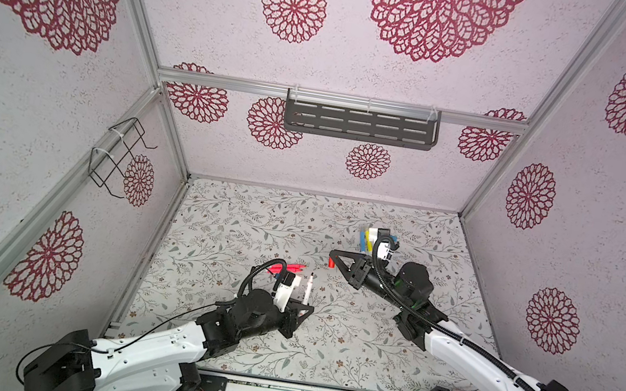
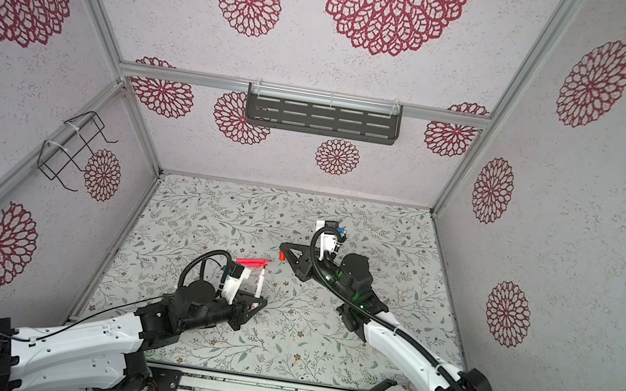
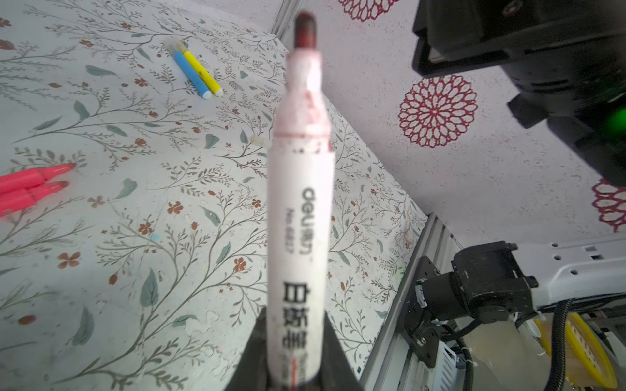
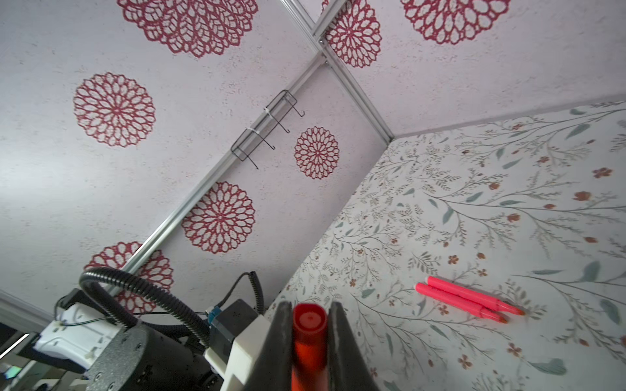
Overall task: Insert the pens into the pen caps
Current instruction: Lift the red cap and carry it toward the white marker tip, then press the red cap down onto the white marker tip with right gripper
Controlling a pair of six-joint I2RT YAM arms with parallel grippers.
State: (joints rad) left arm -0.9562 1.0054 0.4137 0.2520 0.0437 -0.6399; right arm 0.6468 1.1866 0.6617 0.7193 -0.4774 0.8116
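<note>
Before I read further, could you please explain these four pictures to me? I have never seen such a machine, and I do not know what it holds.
This is a robot with two arms working over a flowered table inside a walled booth. Two pictures look down on the whole scene; the other two come from a camera on each wrist. The left end effector is shut on a white pen, its tip bare. The right end effector is shut on a red cap. On the table lie two pinkish-red pens side by side, and a blue pen beside a yellow pen.
</note>
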